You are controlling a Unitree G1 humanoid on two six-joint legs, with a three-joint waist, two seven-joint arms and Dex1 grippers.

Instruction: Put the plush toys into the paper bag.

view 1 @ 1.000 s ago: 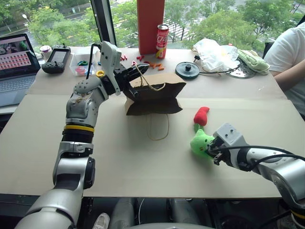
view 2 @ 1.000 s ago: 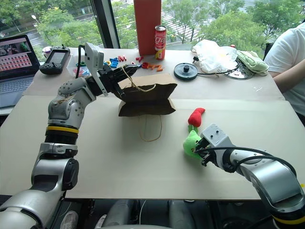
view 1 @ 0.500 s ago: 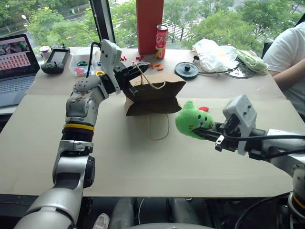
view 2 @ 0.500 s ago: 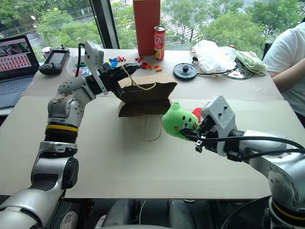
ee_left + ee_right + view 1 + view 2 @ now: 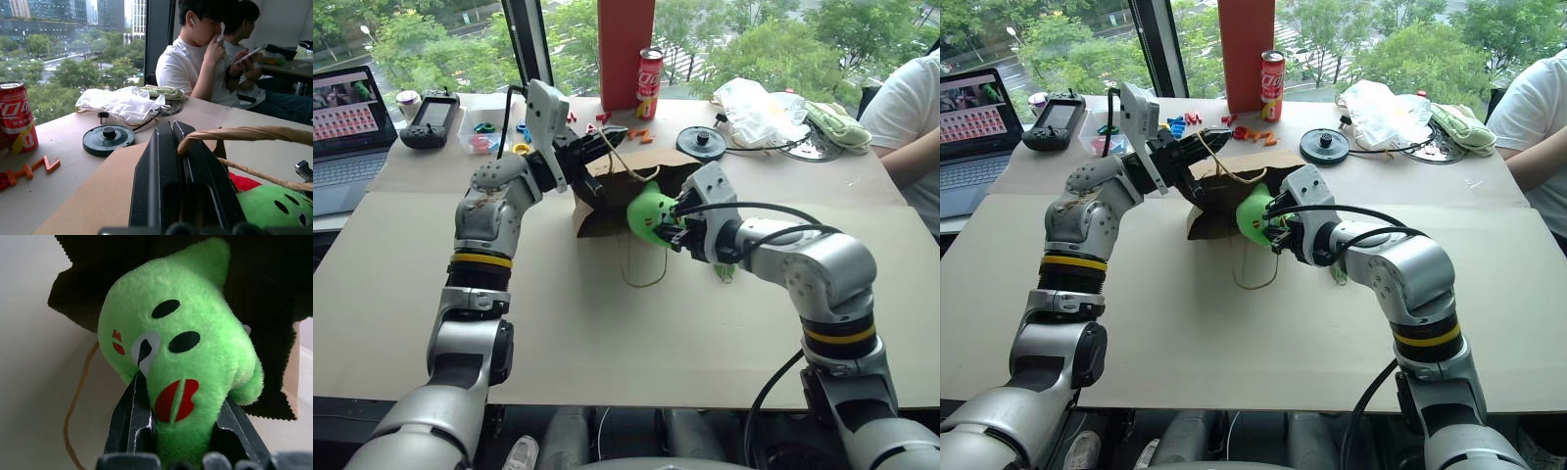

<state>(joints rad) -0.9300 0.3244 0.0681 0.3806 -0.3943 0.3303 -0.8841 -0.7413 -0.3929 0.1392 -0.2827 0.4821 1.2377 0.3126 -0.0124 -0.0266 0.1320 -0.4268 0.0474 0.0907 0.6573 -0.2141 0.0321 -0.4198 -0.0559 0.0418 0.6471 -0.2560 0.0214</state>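
Observation:
The brown paper bag [image 5: 617, 191] stands at the table's middle, its dark mouth open. My left gripper [image 5: 604, 137] is shut on one tan cord handle [image 5: 230, 133] and holds it up. My right gripper [image 5: 674, 225] is shut on the lime-green plush toy [image 5: 649, 212], which hangs right at the bag's mouth [image 5: 274, 293]. The toy's printed face [image 5: 161, 342] looks back along my right fingers. The red chili plush toy lies behind my right forearm; its green stem [image 5: 723, 270] and a bit of its red body [image 5: 243, 181] show.
The bag's second cord handle [image 5: 646, 266] lies looped on the table in front of it. At the back stand a red can [image 5: 648, 70], an orange box [image 5: 626, 49], a black disc [image 5: 703, 142], a white plastic bag [image 5: 759, 98] and a laptop [image 5: 347, 127]. A person [image 5: 911, 108] sits at the far right.
My right gripper has lifted the green plush toy off the table and carried it left and away to the bag's mouth. The left gripper has kept its hold on the handle.

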